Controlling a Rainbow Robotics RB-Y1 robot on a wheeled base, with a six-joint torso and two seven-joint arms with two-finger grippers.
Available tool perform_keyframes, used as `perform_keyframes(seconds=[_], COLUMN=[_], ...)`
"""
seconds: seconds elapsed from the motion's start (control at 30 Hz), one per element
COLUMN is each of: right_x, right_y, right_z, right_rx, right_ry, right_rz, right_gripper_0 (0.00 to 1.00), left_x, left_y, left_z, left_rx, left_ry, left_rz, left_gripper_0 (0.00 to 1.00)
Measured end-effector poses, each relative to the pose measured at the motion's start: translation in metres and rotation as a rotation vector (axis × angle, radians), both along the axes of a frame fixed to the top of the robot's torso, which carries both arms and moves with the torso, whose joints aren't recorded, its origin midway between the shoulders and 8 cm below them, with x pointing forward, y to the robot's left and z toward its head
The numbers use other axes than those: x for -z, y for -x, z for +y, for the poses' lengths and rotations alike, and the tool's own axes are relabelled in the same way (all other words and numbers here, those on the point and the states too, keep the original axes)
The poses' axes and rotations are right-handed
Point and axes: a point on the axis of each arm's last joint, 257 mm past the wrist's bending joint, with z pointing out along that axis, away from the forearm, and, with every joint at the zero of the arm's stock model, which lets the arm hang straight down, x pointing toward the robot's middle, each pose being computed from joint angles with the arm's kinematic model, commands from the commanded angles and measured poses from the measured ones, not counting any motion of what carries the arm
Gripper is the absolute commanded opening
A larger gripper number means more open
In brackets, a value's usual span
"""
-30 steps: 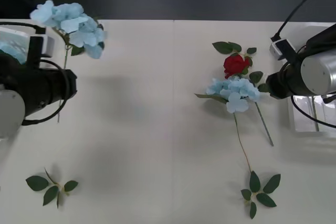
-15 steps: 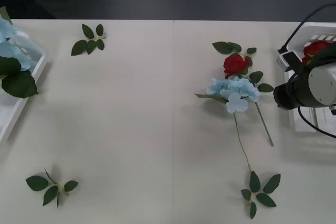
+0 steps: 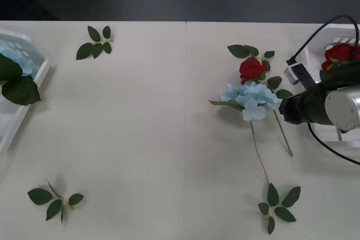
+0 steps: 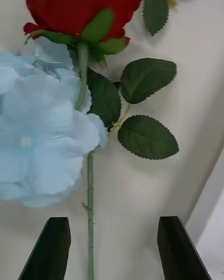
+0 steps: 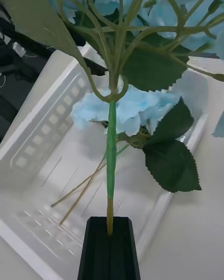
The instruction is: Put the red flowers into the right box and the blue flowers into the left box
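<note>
The left gripper (image 5: 109, 247) is seen in the left wrist view with its black fingers pressed together on the lower end of a blue flower's stem (image 5: 111, 158); the stem is pinched between them and the pale blue head (image 5: 154, 4) with its broad leaves is carried above the left box (image 5: 46, 135). Another blue bloom (image 5: 116, 114) is already lying inside that tray, its thin stems stretched across the floor. In the front view the left box (image 3: 35, 85) is found at the table's left edge, with blue petals and large green leaves (image 3: 19, 89) over it.

The right gripper (image 4: 112, 247) is held with its fingers spread wide, the green stem of a red rose (image 4: 89, 214) running between them without being touched. The rose's bloom (image 3: 252, 69) is lying on the table (image 3: 152, 127) just beyond a blue flower (image 3: 250, 98), whose petals are overlapping the rose's stem. The right arm is seen just beside this pair, near the right box (image 3: 332, 33), in which a red bloom (image 3: 339, 53) is resting.

Bloomless leaf sprigs are scattered on the table at the far left (image 3: 94, 42), near left (image 3: 54, 199) and near right (image 3: 278, 206).
</note>
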Motion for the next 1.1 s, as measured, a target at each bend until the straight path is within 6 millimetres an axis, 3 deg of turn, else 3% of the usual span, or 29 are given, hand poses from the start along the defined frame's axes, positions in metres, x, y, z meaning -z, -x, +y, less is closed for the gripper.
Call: perform_keyframes(seconds=[0.17, 0.27, 0.4, 0.63, 0.97, 1.0, 1.03, 1.07, 1.1], right_x=[0.011, 0.020, 0.026, 0.026, 0.047, 0.048, 0.048, 0.048, 0.048], right_y=[-0.003, -0.003, -0.003, -0.006, -0.012, -0.012, -0.012, -0.012, -0.012], right_z=[0.021, 0.022, 0.018, 0.020, 0.008, 0.007, 0.007, 0.007, 0.007], right_rx=[-0.072, -0.079, -0.068, -0.043, -0.011, -0.010, -0.010, -0.010, -0.010], right_ry=[0.018, 0.036, 0.048, 0.033, 0.022, 0.022, 0.022, 0.022, 0.022], right_rz=[-0.016, -0.008, 0.003, -0.008, -0.002, 0.000, 0.001, 0.001, 0.001], right_gripper_0=[0.54, 0.54, 0.54, 0.55, 0.54, 0.54, 0.54, 0.54, 0.54], left_x=[0.021, 0.032, 0.031, 0.035, 0.046, 0.047, 0.047, 0.047, 0.047], left_y=[-0.006, -0.009, -0.018, -0.040, -0.061, -0.062, -0.062, -0.062, -0.062], left_z=[0.041, 0.067, 0.090, 0.095, 0.097, 0.097, 0.097, 0.097, 0.097], left_rx=[-0.046, -0.077, -0.101, -0.082, -0.088, -0.089, -0.089, -0.089, -0.089], left_ry=[0.012, 0.017, 0.016, -0.013, 0.009, 0.010, 0.011, 0.011, 0.011], left_rz=[0.021, 0.039, 0.009, -0.027, -0.041, -0.040, -0.040, -0.040, -0.039], left_gripper_0=[0.00, 0.00, 0.00, 0.00, 0.01, 0.04, 0.14, 0.30, 0.57])
